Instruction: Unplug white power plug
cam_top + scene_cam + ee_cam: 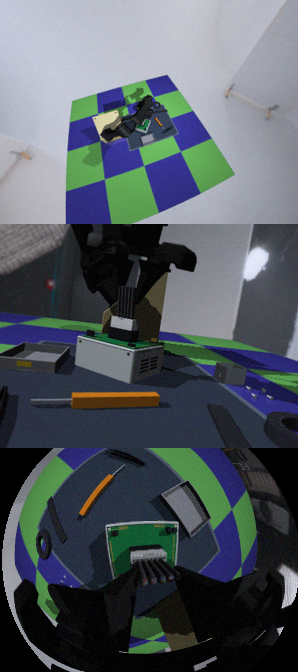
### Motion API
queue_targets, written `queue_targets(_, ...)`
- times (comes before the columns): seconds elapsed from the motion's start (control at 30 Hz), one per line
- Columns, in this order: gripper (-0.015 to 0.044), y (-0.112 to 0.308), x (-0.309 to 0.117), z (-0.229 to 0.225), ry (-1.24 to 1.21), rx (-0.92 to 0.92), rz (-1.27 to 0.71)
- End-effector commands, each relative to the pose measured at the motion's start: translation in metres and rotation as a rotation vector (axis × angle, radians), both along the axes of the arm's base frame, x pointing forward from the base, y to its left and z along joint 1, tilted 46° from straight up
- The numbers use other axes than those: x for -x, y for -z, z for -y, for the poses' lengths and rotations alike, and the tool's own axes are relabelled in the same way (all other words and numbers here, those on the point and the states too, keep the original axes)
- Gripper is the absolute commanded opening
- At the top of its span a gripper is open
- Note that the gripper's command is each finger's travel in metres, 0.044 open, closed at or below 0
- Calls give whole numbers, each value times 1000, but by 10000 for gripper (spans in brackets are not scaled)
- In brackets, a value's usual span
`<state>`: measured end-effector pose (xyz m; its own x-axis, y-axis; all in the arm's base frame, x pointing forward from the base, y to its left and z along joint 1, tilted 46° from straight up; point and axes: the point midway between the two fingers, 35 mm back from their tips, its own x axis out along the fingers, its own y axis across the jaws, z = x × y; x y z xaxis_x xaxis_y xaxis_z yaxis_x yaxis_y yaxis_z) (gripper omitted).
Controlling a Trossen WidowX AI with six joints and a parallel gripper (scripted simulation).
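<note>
White, the plug sits in the black socket on the green board, my fingers open near its dark cables, with open mat between the board's edge and the grey tray's rim.

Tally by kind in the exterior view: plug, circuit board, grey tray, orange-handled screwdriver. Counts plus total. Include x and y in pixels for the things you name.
White plug (124, 323) (148, 554): 1
Circuit board (98, 337) (120, 545): 1
Grey tray (56, 366) (187, 510): 1
Orange-handled screwdriver (158, 122) (115, 400) (96, 494): 1
Total: 4
</note>
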<state>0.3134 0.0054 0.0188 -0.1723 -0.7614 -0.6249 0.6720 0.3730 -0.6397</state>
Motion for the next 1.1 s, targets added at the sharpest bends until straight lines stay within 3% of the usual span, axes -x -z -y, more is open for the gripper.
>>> queue_targets(0.0, 0, -11, 0, -13, -61, -53, 44)
queue_targets(0.3, 0, -23, 11, -7, -150, -197, 146)
queue_targets(0.53, 0, -17, 3, -14, -88, -97, 75)
queue_targets(1.07, 0, -10, 4, -7, -88, -97, 74)
